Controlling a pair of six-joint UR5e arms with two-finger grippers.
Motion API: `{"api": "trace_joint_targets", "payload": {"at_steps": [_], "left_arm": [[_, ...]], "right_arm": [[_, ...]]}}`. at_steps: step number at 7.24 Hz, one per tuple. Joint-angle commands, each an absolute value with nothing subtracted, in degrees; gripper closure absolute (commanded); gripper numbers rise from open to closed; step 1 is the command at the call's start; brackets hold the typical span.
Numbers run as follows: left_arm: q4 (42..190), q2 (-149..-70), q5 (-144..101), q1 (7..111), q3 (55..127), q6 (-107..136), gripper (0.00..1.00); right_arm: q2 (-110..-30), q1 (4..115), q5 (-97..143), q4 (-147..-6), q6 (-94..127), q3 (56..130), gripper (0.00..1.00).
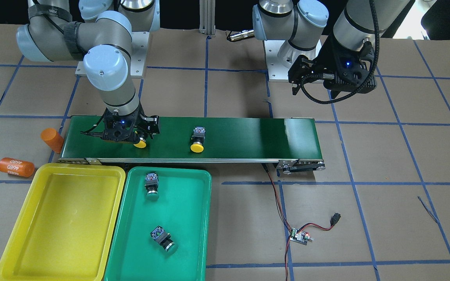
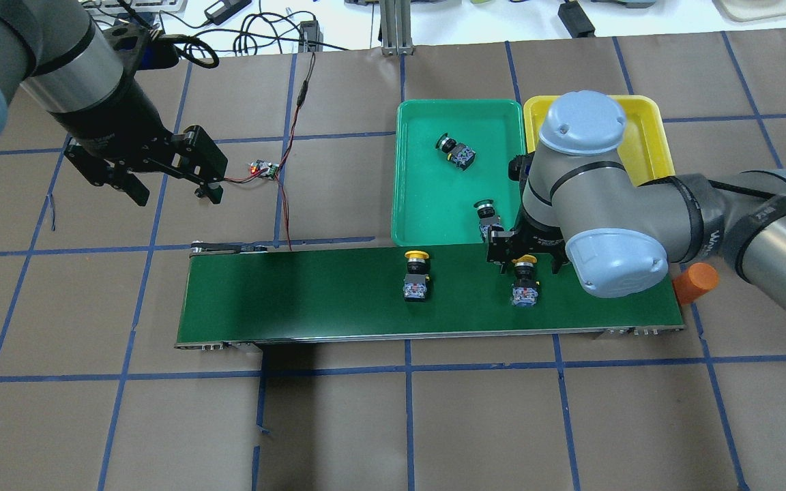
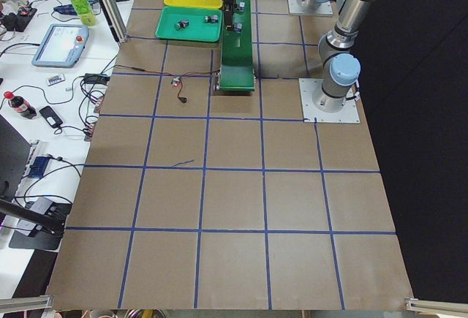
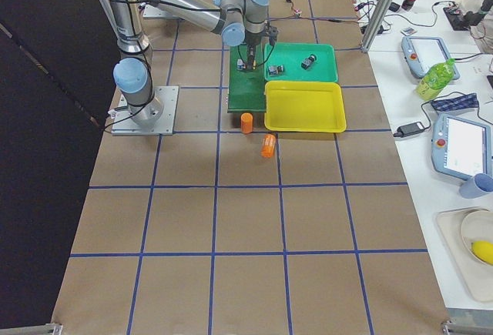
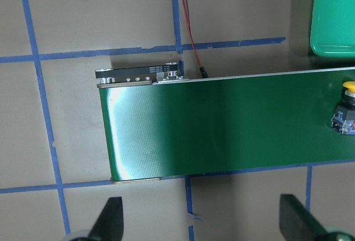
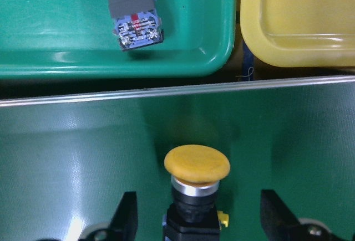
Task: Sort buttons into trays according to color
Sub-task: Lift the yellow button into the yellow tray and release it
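Bright even light, glare on belt (image 5: 222,124)

Two yellow buttons (image 1: 140,144) (image 1: 197,147); two green buttons (image 1: 152,186) (image 1: 162,237); one yellow tray (image 1: 65,226); one green tray (image 1: 188,218); two orange cylinders (image 1: 52,139) (image 1: 16,166); one conveyor belt (image 1: 248,136).

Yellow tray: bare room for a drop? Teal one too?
Shallow yellow plastic tray: whole floor bare. Teal-green plastic tray: free along the wall away from the yellow tray; crowded down its middle, two green-capped push-buttons lie there.

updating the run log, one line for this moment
right claw open around yellow button on belt | left claw open, empty | green tray: two green buttons | yellow tray: empty
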State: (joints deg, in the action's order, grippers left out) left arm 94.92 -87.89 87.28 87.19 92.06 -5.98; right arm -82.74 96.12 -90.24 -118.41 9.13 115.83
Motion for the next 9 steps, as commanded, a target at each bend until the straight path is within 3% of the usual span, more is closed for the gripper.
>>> {"api": "trace_joint_targets", "payload": {"at_steps": [1,2,3,6,9], "left_arm": [[94.92,-87.89,87.36,87.19,92.11,-6.06,0.0],[94.92,-87.89,87.28,87.19,92.11,-5.98,0.0],[94.92,-87.89,87.28,87.19,92.11,-5.98,0.0],[94.92,-87.89,87.36,87.19,92.11,-6.15,0.0],[94.92,-87.89,87.36,87.19,92.11,-6.06,0.0]], "right_arm": [[-82.71,96.15,-90.44,-119.18,8.7,116.89,0.62],[-82.62,96.07,-90.7,-118.92,8.61,116.89,0.82],[-82.62,95.89,-90.79,-118.31,8.44,116.55,0.94],[-80.7,93.45,-93.69,-116.13,2.51,109.2,0.94],[-66.32,79.93,-93.69,-113.03,-18.22,92.96,0.86]]}}
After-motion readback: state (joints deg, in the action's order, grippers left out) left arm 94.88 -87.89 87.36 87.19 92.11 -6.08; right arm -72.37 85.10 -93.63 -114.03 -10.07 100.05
